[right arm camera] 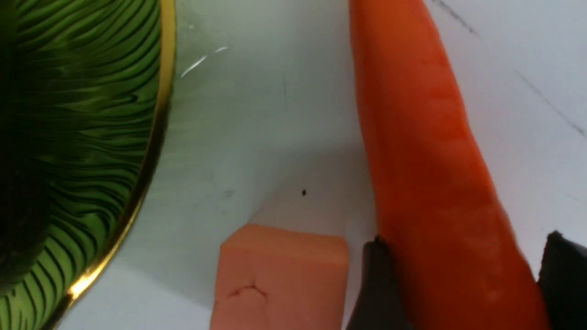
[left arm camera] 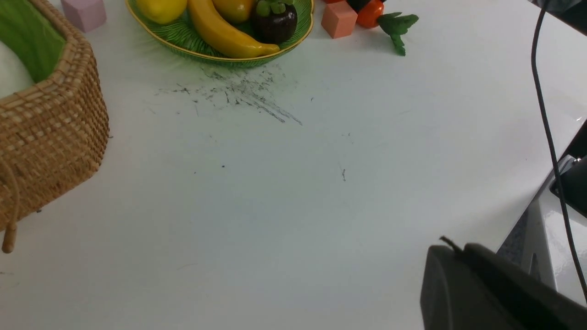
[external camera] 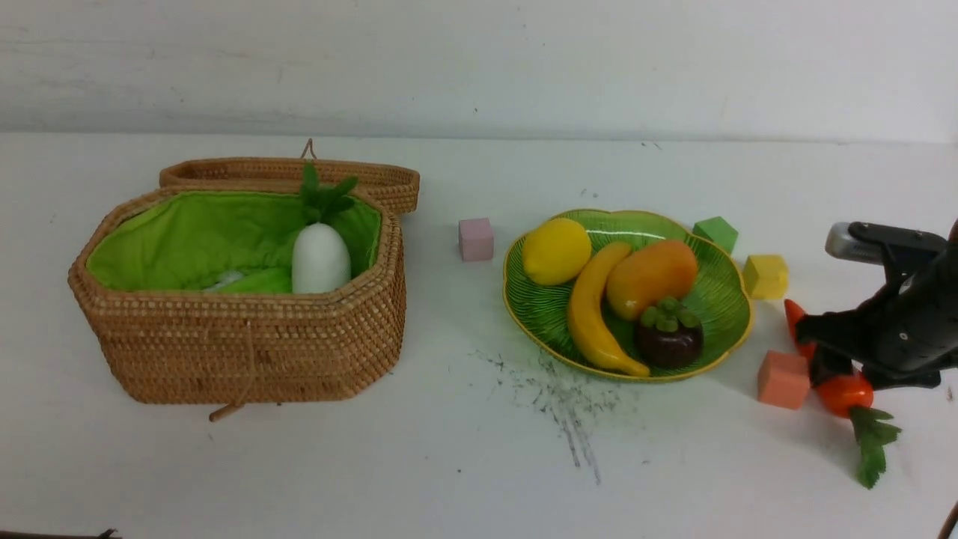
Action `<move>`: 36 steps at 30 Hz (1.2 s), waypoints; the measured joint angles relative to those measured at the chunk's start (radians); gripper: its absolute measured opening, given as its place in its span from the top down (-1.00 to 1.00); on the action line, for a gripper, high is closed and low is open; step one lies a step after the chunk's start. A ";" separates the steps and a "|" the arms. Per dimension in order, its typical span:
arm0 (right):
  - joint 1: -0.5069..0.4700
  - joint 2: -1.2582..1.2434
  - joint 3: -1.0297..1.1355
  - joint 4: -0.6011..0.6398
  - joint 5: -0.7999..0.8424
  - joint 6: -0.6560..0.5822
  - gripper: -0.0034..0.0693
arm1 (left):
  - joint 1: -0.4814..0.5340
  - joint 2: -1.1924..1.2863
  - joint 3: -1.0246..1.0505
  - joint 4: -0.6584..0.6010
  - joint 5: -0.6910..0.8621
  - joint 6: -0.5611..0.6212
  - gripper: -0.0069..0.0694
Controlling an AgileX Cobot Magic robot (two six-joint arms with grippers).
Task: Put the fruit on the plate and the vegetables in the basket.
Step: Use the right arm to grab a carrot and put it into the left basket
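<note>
**Carrot straddled by the right gripper; last vegetable left outside the basket**

At the near right, the carrot (external camera: pixel 844 389) lies on the table (external camera: pixel 464 464), leaves toward the near edge. The right gripper (right arm camera: pixel 463 279) is set down over its thick end, one finger on each side. The jaws appear spread about the carrot's width, and whether they already press on it cannot be told. An orange cube (external camera: pixel 783 379) sits just beside the carrot on its left. The step in hand is judged to be the grasp of the carrot. Next, a firm closure, a lift clear of the cube, and a carry leftward over the plate are called for. The left gripper is out of view and is taken as closed.

Farther back, the plate (external camera: pixel 718 299) holds the banana (external camera: pixel 591 318), mangosteen (external camera: pixel 668 335), mango (external camera: pixel 651 277) and lemon (external camera: pixel 555 251). At the left, the open basket (external camera: pixel 239 344) holds the upright radish (external camera: pixel 320 258) and a green gourd (external camera: pixel 262 281), partly hidden.
</note>
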 joint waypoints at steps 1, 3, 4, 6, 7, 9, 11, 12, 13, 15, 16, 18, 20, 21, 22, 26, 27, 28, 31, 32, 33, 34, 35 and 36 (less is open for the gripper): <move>0.000 0.008 0.000 0.002 -0.007 0.000 -0.32 | 0.000 0.000 0.000 -0.005 0.000 0.000 0.77; 0.000 0.021 0.000 0.002 -0.017 0.000 -0.29 | 0.000 0.000 0.000 -0.007 0.000 0.000 0.77; 0.000 0.025 0.000 0.002 -0.018 0.000 -0.27 | 0.000 0.000 0.000 -0.007 0.000 0.000 0.77; 0.000 0.031 0.000 0.002 -0.022 0.000 -0.21 | 0.000 0.000 0.000 -0.007 0.000 0.000 0.77; 0.000 0.035 0.000 0.003 -0.025 0.000 -0.17 | 0.000 0.000 0.000 -0.007 0.000 0.000 0.77; 0.000 0.037 -0.001 0.005 -0.025 0.000 -0.15 | 0.000 0.000 0.000 -0.007 0.000 0.000 0.77; 0.000 0.037 -0.001 0.005 -0.024 0.000 -0.15 | 0.000 0.000 0.000 -0.007 0.000 0.000 0.77; 0.000 0.037 -0.002 0.005 -0.021 -0.011 -0.15 | 0.000 0.000 0.000 -0.007 0.000 0.000 0.77; 0.000 0.036 -0.003 0.005 -0.016 -0.017 -0.15 | 0.000 0.000 0.000 -0.007 0.000 0.000 0.77; 0.000 0.018 -0.002 0.005 0.016 -0.031 -0.15 | 0.000 0.000 0.000 -0.007 0.000 0.000 0.77; 0.000 0.005 -0.001 0.005 0.037 -0.032 -0.15 | 0.000 0.000 0.000 -0.007 0.000 0.000 0.77; -0.001 -0.052 0.000 0.011 0.069 -0.036 -0.15 | 0.000 0.000 0.000 -0.006 0.000 0.000 0.77; -0.001 -0.140 0.000 0.045 0.107 -0.038 -0.15 | 0.000 0.000 0.000 0.000 0.000 0.000 0.77; 0.004 -0.201 0.000 0.076 0.133 -0.042 -0.15 | 0.000 0.000 0.000 0.011 0.000 0.000 0.77; 0.007 -0.232 0.000 0.093 0.145 -0.047 -0.15 | 0.000 0.000 0.000 0.018 0.000 0.000 0.77; 0.117 -0.401 -0.024 0.224 0.185 -0.144 -0.15 | 0.000 0.000 0.000 0.083 -0.012 -0.010 0.77; 0.163 -0.427 -0.045 0.266 0.188 -0.183 -0.15 | 0.000 0.000 0.000 0.110 -0.021 -0.022 0.77; 0.204 -0.443 -0.073 0.311 0.189 -0.223 -0.15 | 0.000 0.000 0.000 0.129 -0.029 -0.032 0.77; 0.353 -0.442 -0.173 0.428 0.177 -0.327 -0.15 | 0.000 0.000 0.000 0.201 -0.054 -0.075 0.77; 0.385 -0.437 -0.188 0.442 0.171 -0.341 -0.15 | 0.000 0.000 0.000 0.211 -0.059 -0.082 0.77; 0.457 -0.411 -0.244 0.485 0.145 -0.387 -0.15 | 0.000 0.000 0.000 0.248 -0.069 -0.108 0.77; 0.504 -0.386 -0.285 0.509 0.121 -0.417 -0.15 | 0.000 0.000 0.000 0.276 -0.077 -0.129 0.77; 0.531 -0.367 -0.310 0.522 0.106 -0.433 -0.15 | 0.000 0.000 0.000 0.292 -0.083 -0.142 0.77; 0.581 -0.324 -0.369 0.543 0.069 -0.468 -0.15 | 0.000 0.000 0.000 0.334 -0.093 -0.173 0.77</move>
